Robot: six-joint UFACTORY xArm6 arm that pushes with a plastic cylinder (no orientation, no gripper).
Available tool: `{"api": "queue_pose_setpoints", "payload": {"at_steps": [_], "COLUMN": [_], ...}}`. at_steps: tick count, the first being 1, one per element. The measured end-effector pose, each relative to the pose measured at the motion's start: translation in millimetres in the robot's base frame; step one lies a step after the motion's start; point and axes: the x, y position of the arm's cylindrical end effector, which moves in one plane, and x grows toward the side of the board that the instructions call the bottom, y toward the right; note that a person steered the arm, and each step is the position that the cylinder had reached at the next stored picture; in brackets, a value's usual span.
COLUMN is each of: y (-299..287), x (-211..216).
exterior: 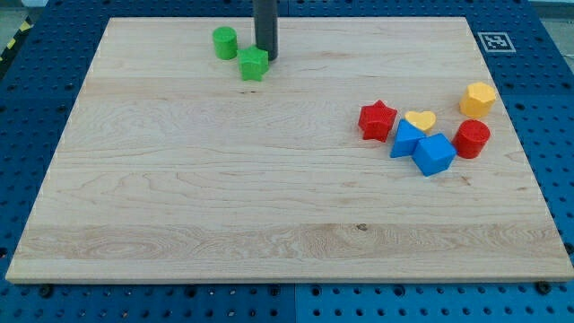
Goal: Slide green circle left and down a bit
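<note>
The green circle [224,42], a short green cylinder, stands near the view's top, left of centre, on the wooden board [179,197]. A green star-like block [254,64] sits just right of and below it, a small gap between them. The dark rod comes down from the top edge, and my tip [267,57] rests against the upper right side of the green star block. The tip is to the right of the green circle and apart from it.
A cluster lies at the view's right: red star [378,120], yellow heart [420,120], blue triangle-like block [405,141], blue cube-like block [435,153], red cylinder [472,138], yellow hexagon [478,99]. A marker tag [494,40] sits off the board's top right corner.
</note>
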Motion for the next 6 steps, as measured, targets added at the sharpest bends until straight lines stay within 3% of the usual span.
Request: {"api": "queue_pose_setpoints", "payload": {"at_steps": [2, 4, 6], "y": [-58, -29, -109], "x": [-31, -71, -64]}}
